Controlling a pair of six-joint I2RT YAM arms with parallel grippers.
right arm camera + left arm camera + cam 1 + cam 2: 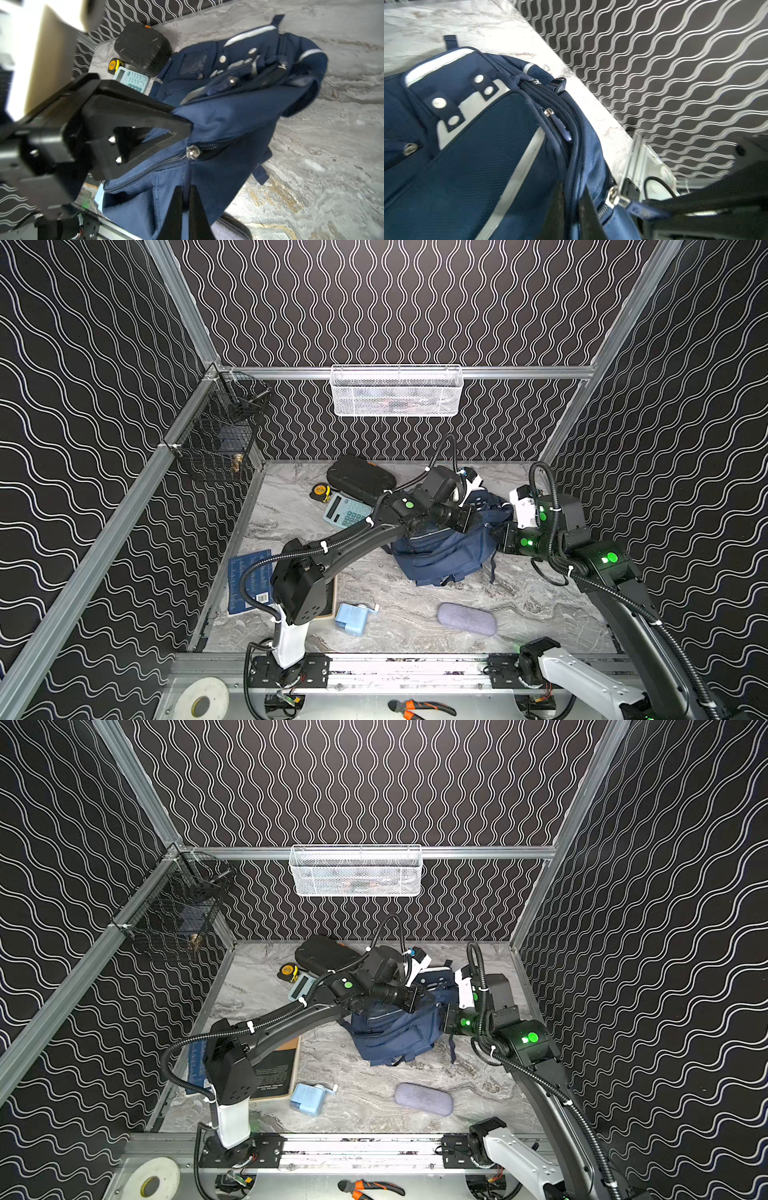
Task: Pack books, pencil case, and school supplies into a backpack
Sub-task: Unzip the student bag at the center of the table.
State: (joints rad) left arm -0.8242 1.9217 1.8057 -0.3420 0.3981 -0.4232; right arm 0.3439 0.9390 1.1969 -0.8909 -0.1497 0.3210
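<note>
Jaws, two pairs, on one backpack point(440, 558)

Both top views: bright, even light, soft shadows on the table point(415, 605), slight edge bowing. Left wrist view blows the marble out to white. Right wrist view is smeared, foreground out of focus.
</note>
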